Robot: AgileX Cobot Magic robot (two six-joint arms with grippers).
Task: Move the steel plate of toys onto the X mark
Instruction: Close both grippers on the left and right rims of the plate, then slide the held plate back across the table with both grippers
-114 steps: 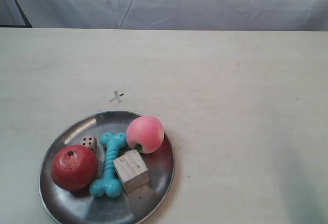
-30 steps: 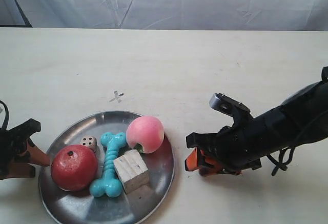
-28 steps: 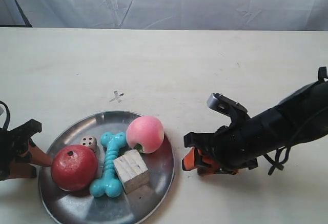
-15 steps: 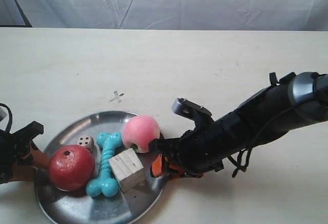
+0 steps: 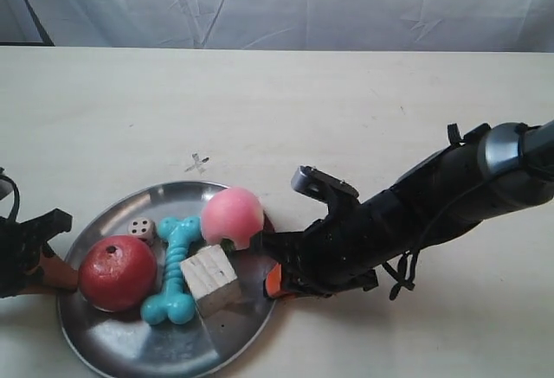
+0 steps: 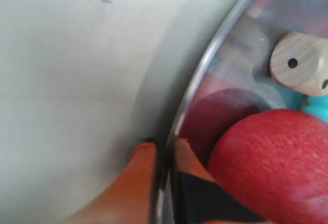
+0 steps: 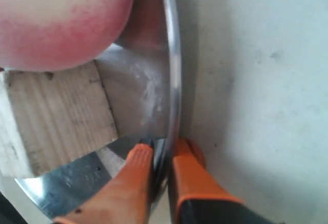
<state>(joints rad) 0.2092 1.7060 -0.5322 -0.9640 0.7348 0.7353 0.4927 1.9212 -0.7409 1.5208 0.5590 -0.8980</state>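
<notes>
Exterior view, plate: the round, shallow, shiny grey steel plate (image 5: 112, 343) lies on the pale counter (image 5: 346, 110) in the lower left of the frame.
Exterior view, toys: on the plate are a red ball-like fruit (image 5: 117, 272) at its left, a small die (image 5: 141, 228) above it, a turquoise bone (image 5: 173, 267) in the middle, a pale wooden cube (image 5: 210, 279) touching the bone, and a pink peach (image 5: 232, 217) at the upper right rim.
Exterior view, mark: the thin dark X mark (image 5: 197, 163) is bare on the counter, just above the plate's upper rim and apart from it.
Exterior view, my arms: my left end effector (image 5: 61, 276) meets the plate's left rim; my right end effector (image 5: 273, 278), on the black arm reaching in from the right, meets the right rim.
Left wrist view, grip: my left end effector (image 6: 163, 149) is clenched on the plate's rim (image 6: 215, 49), one orange finger outside over the counter (image 6: 66, 80), one inside beside the red fruit (image 6: 271, 162); the die (image 6: 300, 62) lies further along.
Right wrist view, grip: my right end effector (image 7: 161, 149) is clenched on the rim (image 7: 171, 55), one finger inside, one outside over the counter (image 7: 256, 80); the wooden cube (image 7: 56, 116) and the peach (image 7: 56, 19) are near.
</notes>
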